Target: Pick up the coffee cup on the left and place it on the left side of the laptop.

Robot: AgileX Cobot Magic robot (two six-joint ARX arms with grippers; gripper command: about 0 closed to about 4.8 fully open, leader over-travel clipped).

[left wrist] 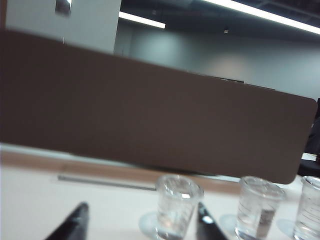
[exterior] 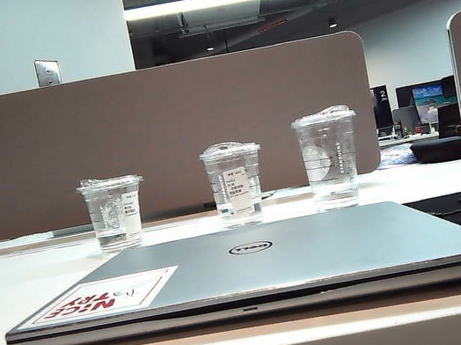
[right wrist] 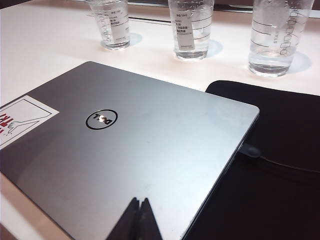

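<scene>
The closed laptop (exterior: 256, 266) lies at the desk's (exterior: 17, 281) front; the coffee cup (exterior: 114, 213) stands upright at its 11 o'clock. The left end effector (left wrist: 137, 222), fingertips spread apart, seemingly frames that blurred cup without touching. The right end effector (right wrist: 139, 210) hangs clenched over the laptop's lid.

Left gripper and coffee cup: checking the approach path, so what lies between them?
Only bare white table. In the left wrist view the coffee cup stands beyond the open left gripper, framed between its fingertips, untouched.
</scene>
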